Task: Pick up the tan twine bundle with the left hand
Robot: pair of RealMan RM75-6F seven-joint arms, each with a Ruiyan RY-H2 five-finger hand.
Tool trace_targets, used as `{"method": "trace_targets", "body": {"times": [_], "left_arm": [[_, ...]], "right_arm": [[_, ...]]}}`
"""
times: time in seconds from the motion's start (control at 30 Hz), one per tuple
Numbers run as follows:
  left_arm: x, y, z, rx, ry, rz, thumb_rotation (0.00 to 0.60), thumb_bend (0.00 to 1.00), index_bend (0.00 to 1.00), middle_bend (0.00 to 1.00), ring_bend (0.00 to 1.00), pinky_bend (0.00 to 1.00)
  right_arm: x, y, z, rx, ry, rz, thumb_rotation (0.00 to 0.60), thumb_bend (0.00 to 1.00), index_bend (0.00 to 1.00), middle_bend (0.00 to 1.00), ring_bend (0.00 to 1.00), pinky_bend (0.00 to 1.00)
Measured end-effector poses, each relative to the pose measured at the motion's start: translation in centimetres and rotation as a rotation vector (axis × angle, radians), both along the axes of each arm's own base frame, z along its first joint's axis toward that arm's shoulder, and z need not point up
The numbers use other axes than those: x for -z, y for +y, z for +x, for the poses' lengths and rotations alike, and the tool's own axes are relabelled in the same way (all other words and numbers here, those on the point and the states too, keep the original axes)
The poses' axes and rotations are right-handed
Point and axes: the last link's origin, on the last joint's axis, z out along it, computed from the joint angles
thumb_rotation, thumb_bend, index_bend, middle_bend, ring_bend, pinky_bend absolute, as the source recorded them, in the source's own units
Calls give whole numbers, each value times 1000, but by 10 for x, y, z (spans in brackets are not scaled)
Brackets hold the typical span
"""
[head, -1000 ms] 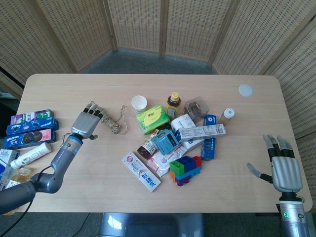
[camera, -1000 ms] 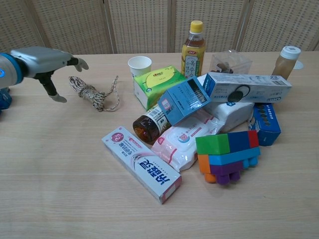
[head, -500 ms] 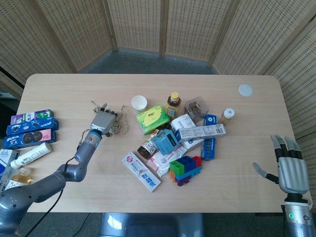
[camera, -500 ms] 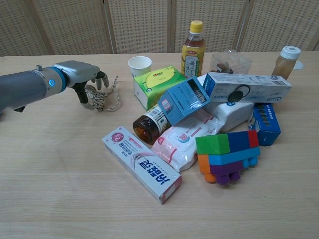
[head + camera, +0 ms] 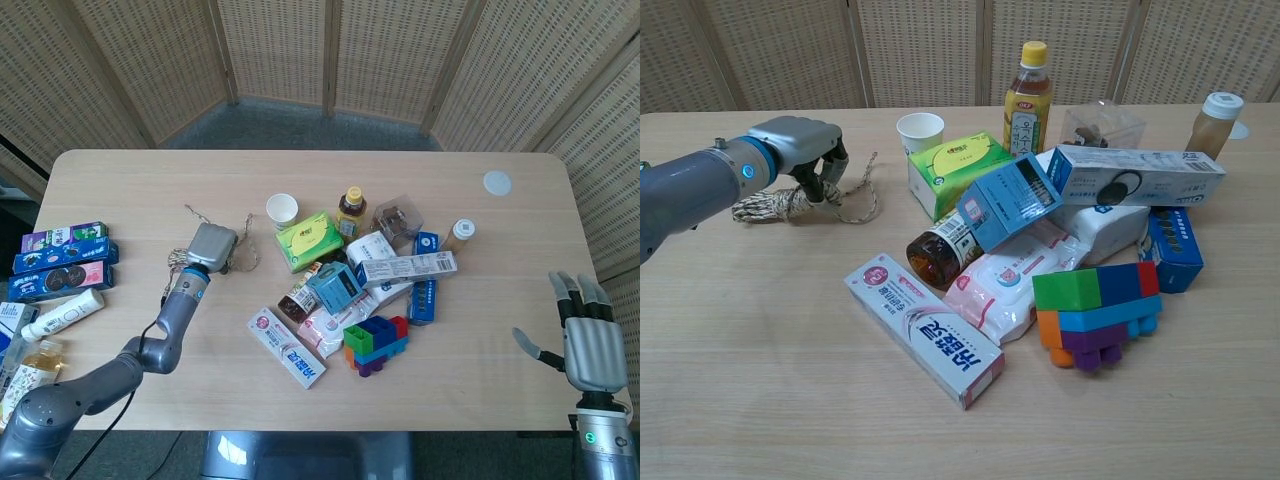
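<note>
We see the tan twine bundle [image 5: 768, 205] — a coiled hank with loose strands trailing toward three o'clock — on the table at about nine o'clock from the clutter, clutched in curled fingers.

paper cup [image 5: 920, 131] beside green tissue box [image 5: 959, 170]

Rough fibrous tan twine bundle [image 5: 775, 204], smooth grey metal-look left hand [image 5: 800, 142], matt pale wood-grain tabletop [image 5: 760, 380], glossy toothpaste box [image 5: 923, 330].

Woven folding screens [image 5: 330, 50], grey floor [image 5: 300, 125], wooden table [image 5: 130, 180].
</note>
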Motion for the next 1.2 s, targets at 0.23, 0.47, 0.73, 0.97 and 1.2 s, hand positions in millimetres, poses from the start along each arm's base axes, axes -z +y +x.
{"method": "trace_targets", "body": {"times": [0.23,0.47,0.73,0.97,1.2], "left_arm": [[-22,-7,-1,1,-110,35,600,279,820,924,870,698],[-65,-23,6,23,-239,90,600,278,888,996,964,818],[-126,-40,19,59,-347,183,600,278,891,1000,969,823],[-175,-58,33,96,-405,251,600,277,892,1000,969,824],[-223,-74,55,140,-452,313,600,279,900,1000,973,824]], "right_arm": [[4,-3,0,-7,-12,6,0,194,0,112,0,0],[8,-7,-2,-19,-28,14,0,193,0,113,0,0],[11,-8,-5,-26,-44,19,0,192,0,113,0,0],[15,-9,-5,-38,-63,27,0,193,0,113,0,0],[17,-7,-2,-64,-86,28,0,193,0,112,0,0]]}}
